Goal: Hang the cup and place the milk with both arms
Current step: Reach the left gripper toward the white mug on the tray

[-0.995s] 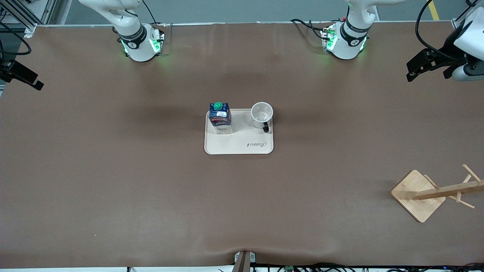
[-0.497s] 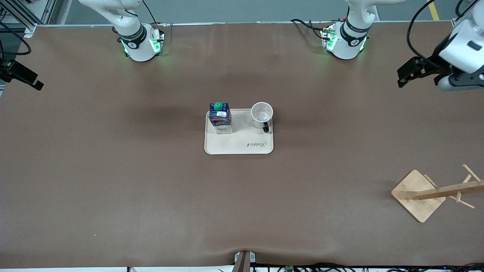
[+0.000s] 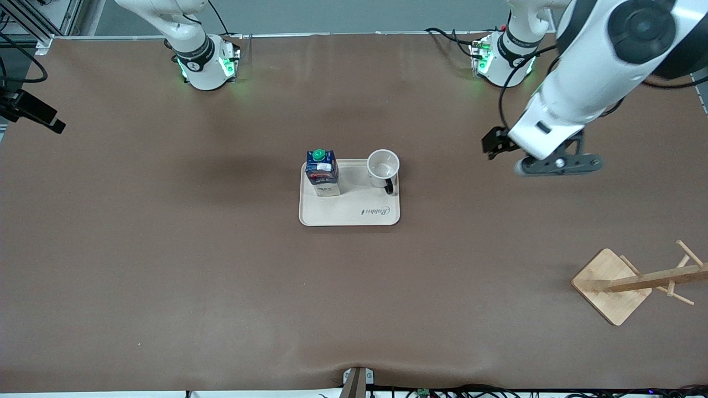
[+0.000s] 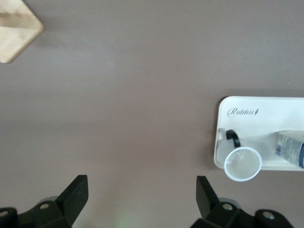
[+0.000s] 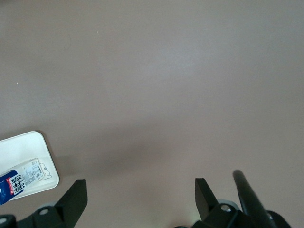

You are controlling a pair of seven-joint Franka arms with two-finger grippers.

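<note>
White left arm (image 3: 575, 88): swung in from the table's end toward the cup (image 3: 383, 167)
Left tool (image 4: 140, 197): fingers spread, empty
Right tool (image 5: 137, 199): unmoved, fingers spread, empty

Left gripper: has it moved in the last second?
Yes. The left gripper has swung in from the left arm's end of the table toward the tray, fingers open, over bare table short of the cup.

A wide table (image 3: 166, 265) under a brown cover fills the view. Grey floor (image 3: 332, 14) with a yellow line (image 3: 635, 15) runs along its edge.
</note>
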